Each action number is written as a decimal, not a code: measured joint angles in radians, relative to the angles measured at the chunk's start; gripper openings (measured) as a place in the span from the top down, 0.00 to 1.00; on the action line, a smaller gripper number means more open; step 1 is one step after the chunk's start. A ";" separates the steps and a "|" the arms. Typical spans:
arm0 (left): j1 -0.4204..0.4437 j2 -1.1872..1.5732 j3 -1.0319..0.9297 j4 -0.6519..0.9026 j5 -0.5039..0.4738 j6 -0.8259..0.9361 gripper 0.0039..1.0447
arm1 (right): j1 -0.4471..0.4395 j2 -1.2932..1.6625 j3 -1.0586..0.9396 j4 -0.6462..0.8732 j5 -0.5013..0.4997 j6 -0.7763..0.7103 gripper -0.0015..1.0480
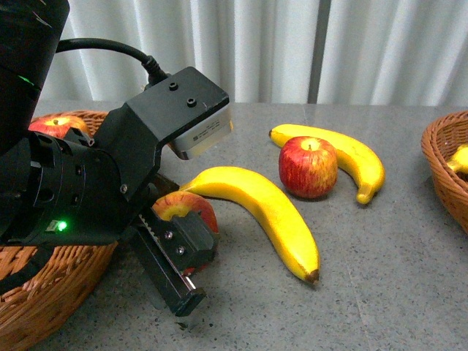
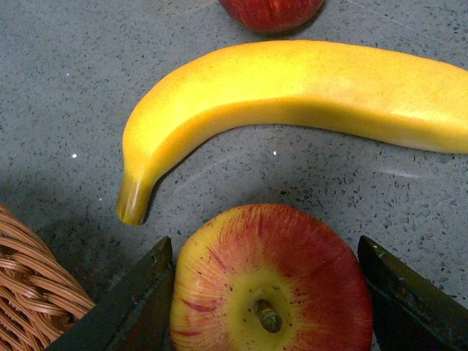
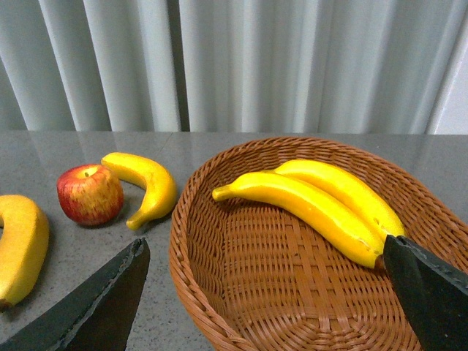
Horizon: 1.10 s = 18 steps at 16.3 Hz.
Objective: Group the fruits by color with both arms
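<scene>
My left gripper (image 1: pixel 183 223) is closing on a red apple (image 1: pixel 187 207) just above the table, beside the left wicker basket (image 1: pixel 44 300). In the left wrist view this apple (image 2: pixel 270 281) sits stem-up between the dark fingers (image 2: pixel 131 307). A long banana (image 1: pixel 267 212) lies right next to it. Farther back, a second apple (image 1: pixel 308 167) rests against another banana (image 1: pixel 355 157). My right gripper (image 3: pixel 263 248) hangs open over the right basket (image 3: pixel 186 219), which holds two bananas (image 3: pixel 307 208).
The left basket holds at least one apple (image 1: pixel 55 124). The right basket (image 1: pixel 446 168) stands at the table's right edge with a banana (image 1: pixel 459 157) showing in it. White curtains hang behind the grey table (image 1: pixel 380 278).
</scene>
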 joint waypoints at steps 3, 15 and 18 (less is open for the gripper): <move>0.000 0.000 0.000 0.000 -0.003 0.000 0.38 | 0.000 0.000 0.000 0.000 0.000 0.000 0.06; 0.042 -0.354 -0.151 0.243 -0.493 -0.410 0.45 | 0.000 0.000 0.000 0.000 0.000 0.000 0.06; 0.050 -0.339 -0.156 0.201 -0.519 -0.509 0.45 | 0.000 0.000 0.000 0.000 0.000 0.000 0.06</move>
